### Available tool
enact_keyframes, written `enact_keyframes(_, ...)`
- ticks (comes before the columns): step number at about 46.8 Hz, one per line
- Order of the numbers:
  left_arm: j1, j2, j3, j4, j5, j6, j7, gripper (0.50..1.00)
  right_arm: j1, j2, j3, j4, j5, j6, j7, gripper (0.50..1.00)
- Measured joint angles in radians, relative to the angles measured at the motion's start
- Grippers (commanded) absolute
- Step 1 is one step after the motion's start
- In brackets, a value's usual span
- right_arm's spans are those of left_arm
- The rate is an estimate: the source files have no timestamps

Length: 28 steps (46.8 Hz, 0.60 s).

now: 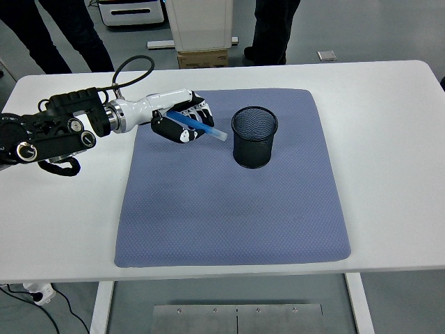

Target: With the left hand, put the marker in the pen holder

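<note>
The slim blue marker with a pale, translucent cap (198,126) sits in the grasp of the robot's black-and-white left hand (182,120), whose fingers are curled around the barrel. The capped end sticks out of the hand toward four o'clock, pointing at the holder; the other end is buried under the fingers. Hand and marker are over the upper left part of the mat, and whether they touch it cannot be told. The arm runs back toward nine o'clock, leaving the picture at the left edge.

At three o'clock from the hand, near but apart from the marker's tip, stands the round black wire-mesh pen holder (254,136), upright, its mouth open to the camera. Through the mesh only the dark inner wall and bottom show; nothing can be made out in it.

The holder rests on a rectangular blue-grey textured mat (229,216), which covers the middle of the white table (396,174). A black cable loops above the arm at the table's eleven o'clock corner.

Beyond the far edge, at twelve o'clock, a white cabinet stands on a brown cardboard box (203,58) on the grey floor. A person's dark trouser legs (59,35) show at eleven o'clock, and another person's dark legs (272,31) at one o'clock.
</note>
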Motion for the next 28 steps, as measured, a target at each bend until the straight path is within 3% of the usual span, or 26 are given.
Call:
enact_keyframes(15, 0.007, -0.021, -0.095, 0.003, -0.052, -0.001, 0.0, 0.5, 0.0, 0.0, 0.0, 0.0, 0.0, 0.0, 0.0, 1.0)
enact_keyframes(28, 0.061, -0.128, -0.202, 0.033, -0.112, -0.001, -0.001, 0.5, 0.0, 0.0, 0.0, 0.0, 0.0, 0.0, 0.0, 1.0)
